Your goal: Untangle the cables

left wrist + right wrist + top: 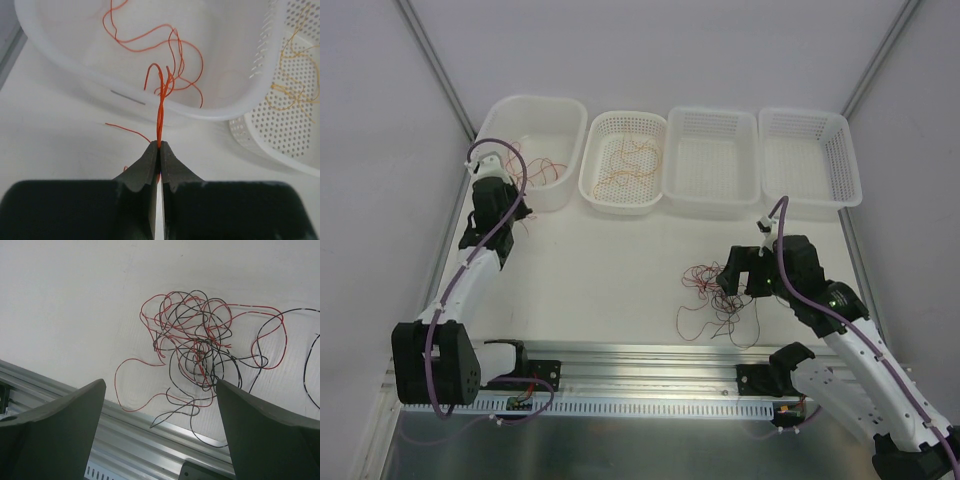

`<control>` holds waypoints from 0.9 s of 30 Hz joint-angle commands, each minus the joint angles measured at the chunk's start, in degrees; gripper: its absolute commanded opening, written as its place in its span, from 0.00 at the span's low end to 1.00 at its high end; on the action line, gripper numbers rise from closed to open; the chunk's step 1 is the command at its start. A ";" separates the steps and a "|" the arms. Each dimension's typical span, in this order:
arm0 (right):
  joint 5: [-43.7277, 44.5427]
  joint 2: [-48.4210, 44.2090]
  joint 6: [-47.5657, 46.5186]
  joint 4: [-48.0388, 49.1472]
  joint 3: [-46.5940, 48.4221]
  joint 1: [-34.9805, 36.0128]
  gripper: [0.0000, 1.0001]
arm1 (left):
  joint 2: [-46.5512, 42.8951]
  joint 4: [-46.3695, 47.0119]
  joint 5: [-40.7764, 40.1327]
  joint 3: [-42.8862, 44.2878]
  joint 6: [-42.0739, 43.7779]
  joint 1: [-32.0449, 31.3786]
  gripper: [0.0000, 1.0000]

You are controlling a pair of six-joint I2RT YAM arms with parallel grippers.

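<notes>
A white table [620,260] fills the scene, boxed in by pale walls [670,50] with grey metal struts [430,60] running up the corners. A slotted aluminium rail [650,355] crosses the lower part of the top view. Along the upper part stand four white containers in a row. At the left is a solid-walled tub [535,100], next to it a perforated basket [610,200], and to the right two more perforated baskets [712,205].

Loose orange loops [170,55] lie in the tub, and yellowish wires [625,160] lie in the perforated basket beside it. A tangle of red and black wires [200,350] lies on the table right of centre in the top view, just above the rail.

The left gripper [159,145] sits just in front of the tub's near wall. Its jaws are pressed together on a doubled orange strand [160,120]. This strand rises straight from the fingertips up the middle of the left wrist view toward the loops in the tub.

The right gripper [160,382] hangs over the tangle with its jaws spread wide and nothing between them. In the right wrist view the knot lies in the upper centre, between and beyond the two fingers. Stray ends trail toward the rail.
</notes>
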 commanded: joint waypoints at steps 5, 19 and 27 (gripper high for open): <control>0.71 -0.38 -0.68 0.27 1.28 0.25 0.97 | 0.62 -16.59 0.35 21.05 5.51 0.48 0.00; 4.13 -0.03 -1.73 -1.31 0.75 0.34 0.97 | 21.54 -20.38 3.07 56.04 8.76 0.56 0.00; 3.79 0.68 -1.73 -1.49 0.48 0.25 0.97 | 38.06 -20.38 2.63 68.34 11.48 0.56 0.26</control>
